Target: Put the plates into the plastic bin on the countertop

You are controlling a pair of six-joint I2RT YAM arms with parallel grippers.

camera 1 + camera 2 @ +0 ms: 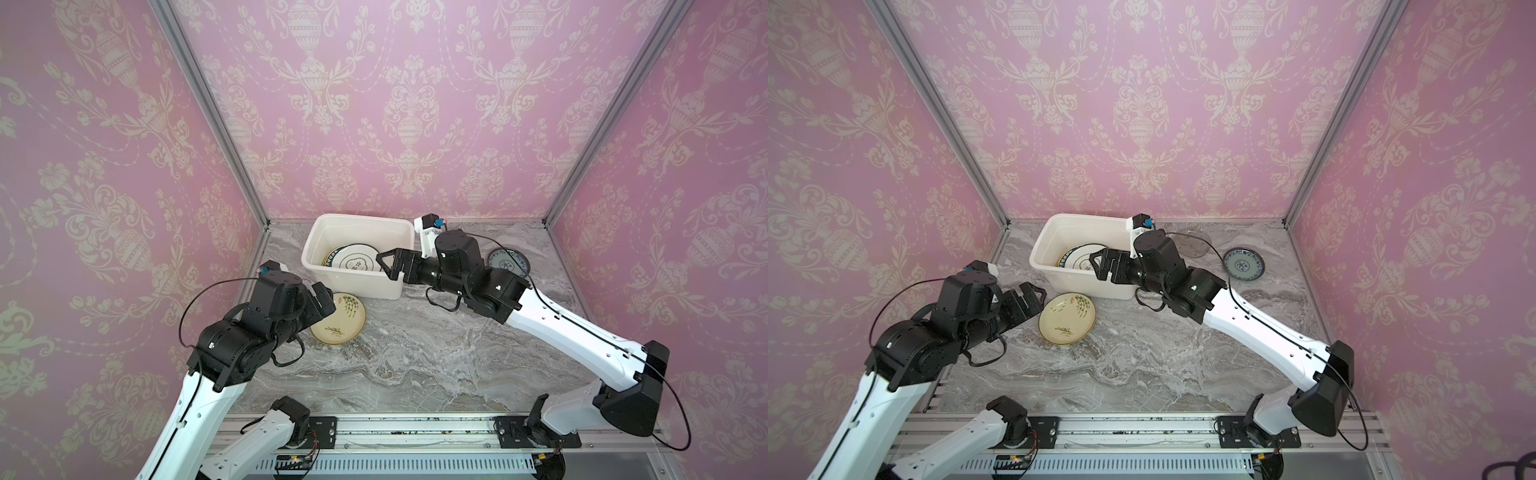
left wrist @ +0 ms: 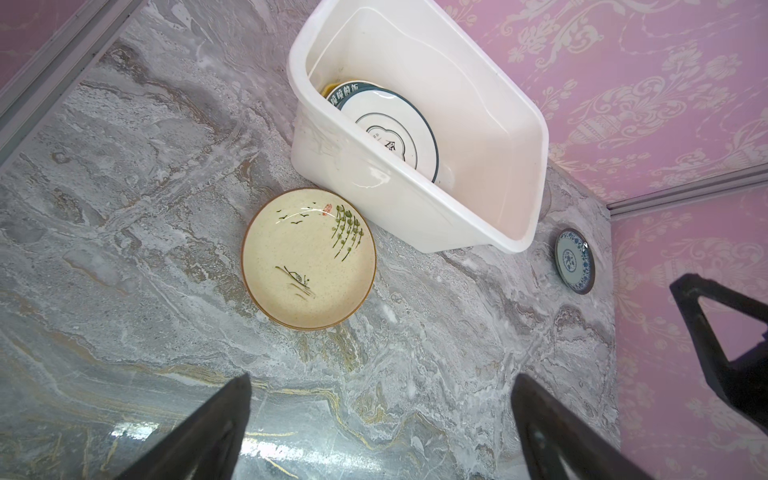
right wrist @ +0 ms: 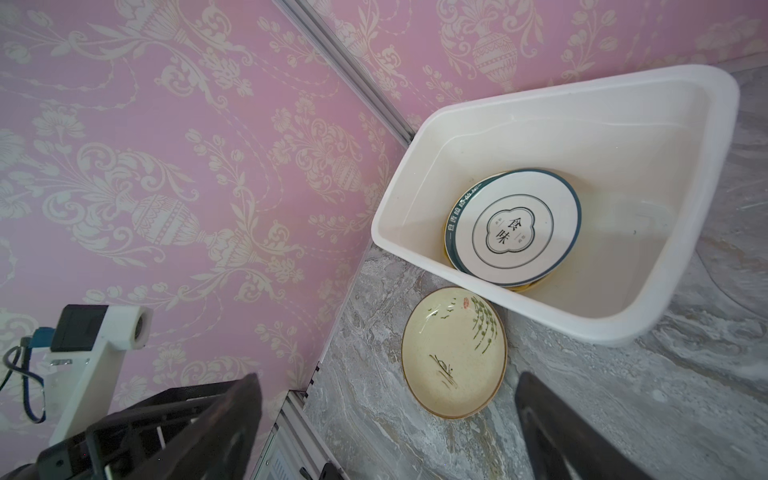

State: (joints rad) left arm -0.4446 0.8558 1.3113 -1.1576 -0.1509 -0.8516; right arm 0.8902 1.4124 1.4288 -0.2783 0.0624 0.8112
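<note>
The white plastic bin point(image 1: 357, 217) point(image 1: 1084, 217) point(image 2: 374, 195) point(image 3: 582, 89) stands at the back of the countertop point(image 1: 415, 353). In it lies a white plate with a dark lettered rim point(image 1: 353, 259) point(image 3: 515, 226), stacked on others. A cream plate with sprigs point(image 1: 338, 318) point(image 1: 1067, 318) point(image 2: 309, 257) lies flat against the bin's near wall. A blue-patterned plate point(image 1: 509, 262) point(image 2: 574, 261) and a smoky glass plate point(image 1: 1192, 245) lie to the right of the bin. My left gripper point(image 1: 1038, 297) point(image 2: 382, 382) hangs open and empty just left of the cream plate. My right gripper point(image 1: 384, 266) point(image 3: 388, 378) is open and empty over the bin's near right rim.
Pink patterned walls with aluminium corner posts point(image 1: 216, 124) close in the back and both sides. An aluminium rail point(image 1: 415, 428) carrying the arm bases runs along the front. The right forearm point(image 1: 561, 332) crosses the counter's right half.
</note>
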